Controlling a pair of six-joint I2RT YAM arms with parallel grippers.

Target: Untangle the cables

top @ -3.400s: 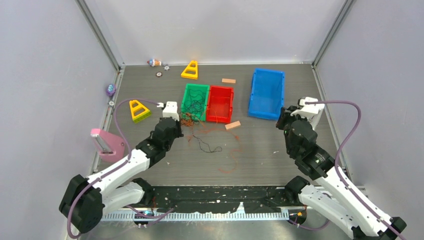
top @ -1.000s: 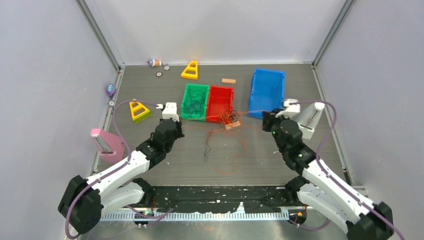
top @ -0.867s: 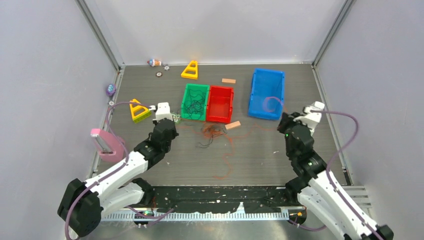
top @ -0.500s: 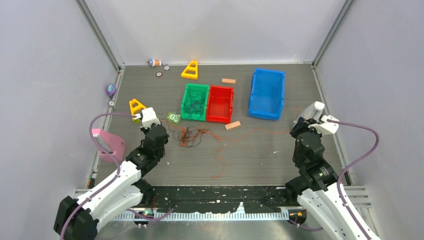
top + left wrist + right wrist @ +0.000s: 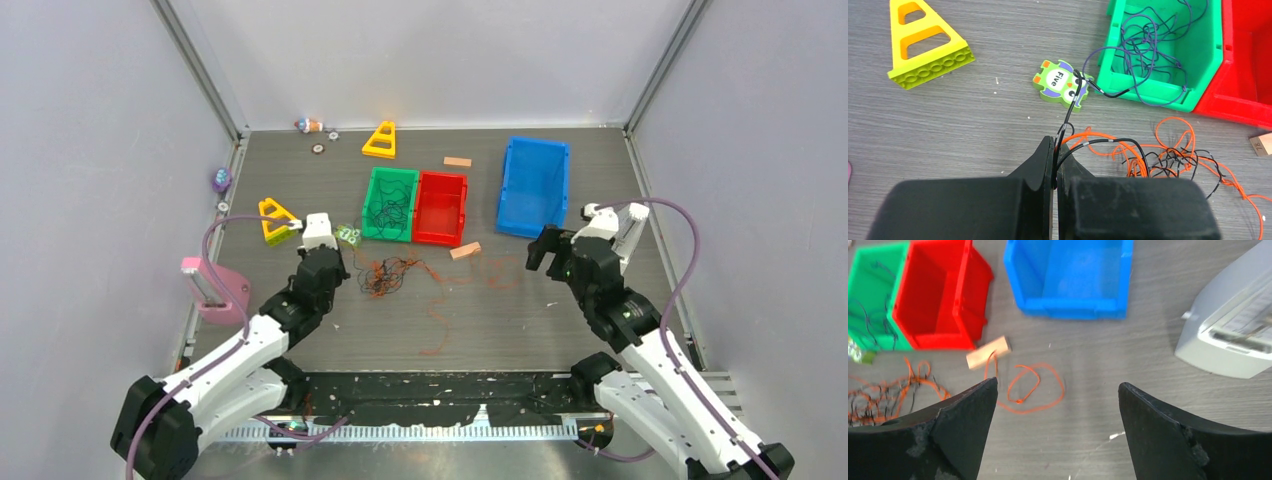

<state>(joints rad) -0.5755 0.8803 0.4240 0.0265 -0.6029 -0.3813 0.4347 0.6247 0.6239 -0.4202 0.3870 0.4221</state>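
The left jaws are clenched on one black strand (image 5: 1070,114), gripped just short of the tips. From there the strand runs across the "Five" tile (image 5: 1055,82) and over the wall of the green bin (image 5: 1210,60), which already holds a loose coil of dark cables (image 5: 1148,50).

The right jaws stand released and grasp nothing. Below them an orange loop (image 5: 1019,401) lies slack on the bench (image 5: 1128,350), beside a wood block (image 5: 989,352) near the red bin (image 5: 975,310). We see no cable in the red bin.

The main clump (image 5: 388,275) of orange and black strands lies mid-bench, toward the left edge, on the near side of the green bin.

We judge the task partly done. Some dark strands are binned and one orange length lies drawn out toward the right edge. The clump is not yet separated.
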